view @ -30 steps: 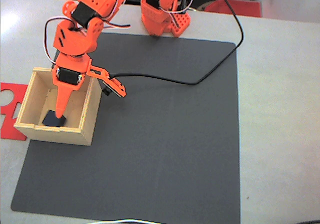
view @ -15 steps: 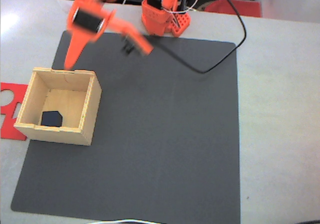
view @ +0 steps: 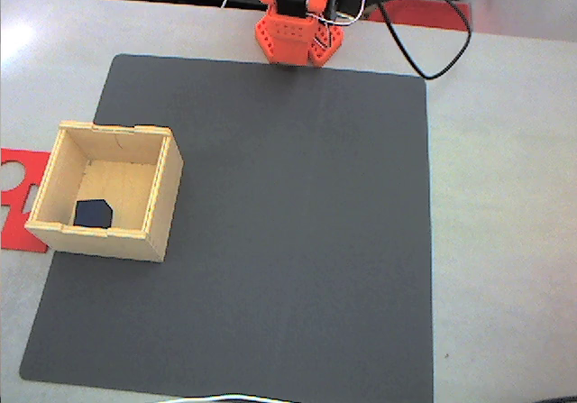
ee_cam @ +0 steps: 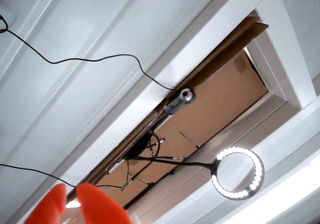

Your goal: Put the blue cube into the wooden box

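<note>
**One cube in one box, claw tips nearly meeting, aimed at the ceiling**

One small, very dark navy cube and one square, light plywood box with thin walls and no lid; the cube sits on the box floor, in the corner that is lower left in the fixed view; the box stands on the left part of one dark grey mat, on a pale table.

In the wrist view the orange claw pokes in at the bottom edge, its two tips close together with just a sliver between them, holding nothing; behind it a white ceiling, one small camera on a mount and one lit ring lamp. The cube lies well apart from the claw.

In the fixed view the orange arm base sits at the mat's top edge; one black cable loops beside it; one flat red cut-out plate lies just left of the box.
</note>
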